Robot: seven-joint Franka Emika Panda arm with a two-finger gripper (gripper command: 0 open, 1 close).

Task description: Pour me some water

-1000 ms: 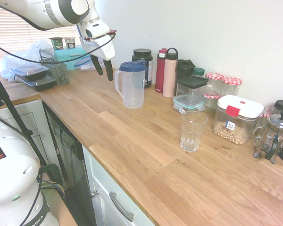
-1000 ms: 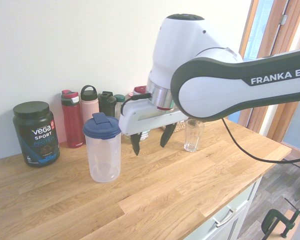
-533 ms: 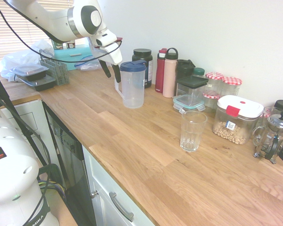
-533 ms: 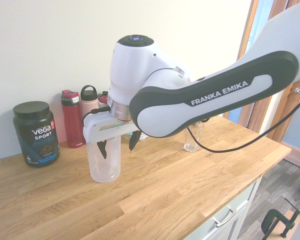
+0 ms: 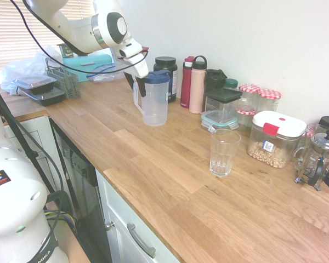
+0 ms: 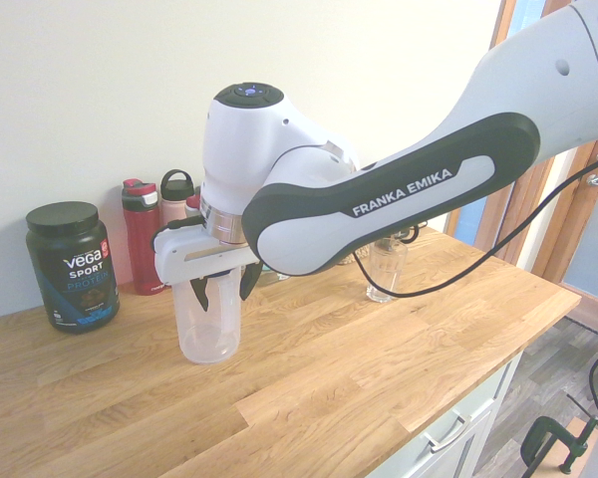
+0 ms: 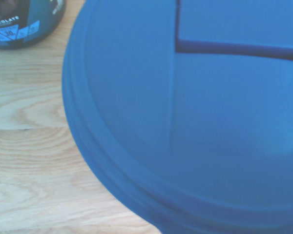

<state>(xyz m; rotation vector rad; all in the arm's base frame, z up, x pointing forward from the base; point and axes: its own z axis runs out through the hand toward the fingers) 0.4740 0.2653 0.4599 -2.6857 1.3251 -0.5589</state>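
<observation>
- Wooden kitchen counter (image 5: 153,164): lined with bottles and jars along the wall.
- Pitcher (image 5: 153,101): blue-lidded, upright.
- Gripper (image 6: 217,291): fingers spread astride the pitcher's handle, grip not confirmed.
- Drinking glass (image 5: 223,152): stood apart.

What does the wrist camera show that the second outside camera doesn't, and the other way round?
Only the wrist view shows the pitcher's blue lid from above, filling the picture. Only the second exterior view shows the fingers straddling the pitcher's handle, the drinking glass and the red bottle. Both show the dark protein tub and the wooden counter.
</observation>
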